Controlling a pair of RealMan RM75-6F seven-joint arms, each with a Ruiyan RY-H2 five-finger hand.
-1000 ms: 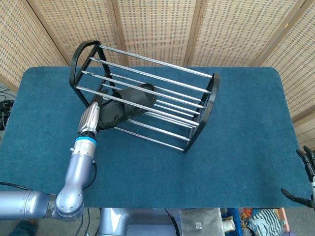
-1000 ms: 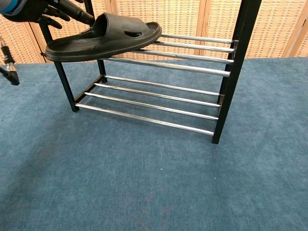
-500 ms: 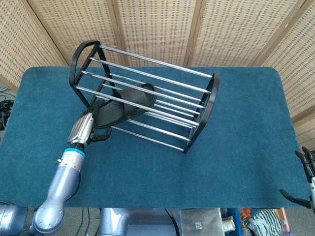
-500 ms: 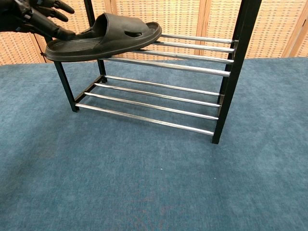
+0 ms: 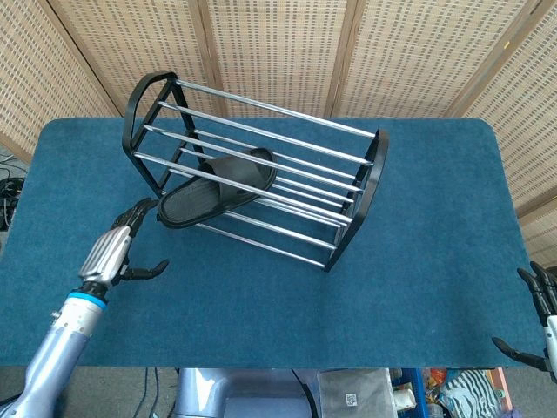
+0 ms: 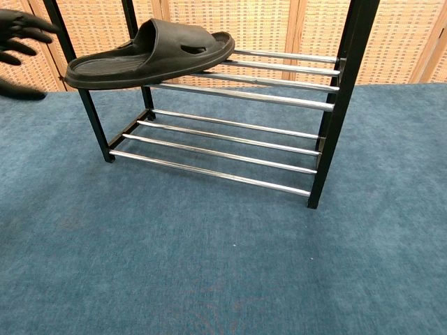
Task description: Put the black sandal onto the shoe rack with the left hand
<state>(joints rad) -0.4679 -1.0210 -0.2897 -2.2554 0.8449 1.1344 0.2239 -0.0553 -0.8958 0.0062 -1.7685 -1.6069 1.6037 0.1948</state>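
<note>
The black sandal [image 5: 218, 185] lies on the middle bars of the black-framed shoe rack [image 5: 359, 214], its heel sticking out past the front bar. In the chest view the sandal [image 6: 150, 52] rests toe-in on the middle shelf of the shoe rack [image 6: 334, 105]. My left hand [image 5: 122, 246] hovers open to the left of the sandal's heel, fingers spread, touching nothing; its dark fingers [image 6: 17, 33] show at the chest view's left edge. My right hand [image 5: 540, 324] sits open at the table's near right corner, holding nothing.
The blue carpeted table [image 5: 418, 261] stretches wide in front and to the right of the rack. The rack's lower shelf [image 6: 223, 150] holds nothing. Wicker screens [image 5: 287, 43] stand behind the table.
My left hand let go of the sandal's heel and drew back left and toward the table's near edge. The sandal stayed on the rack. The right hand barely moved.
</note>
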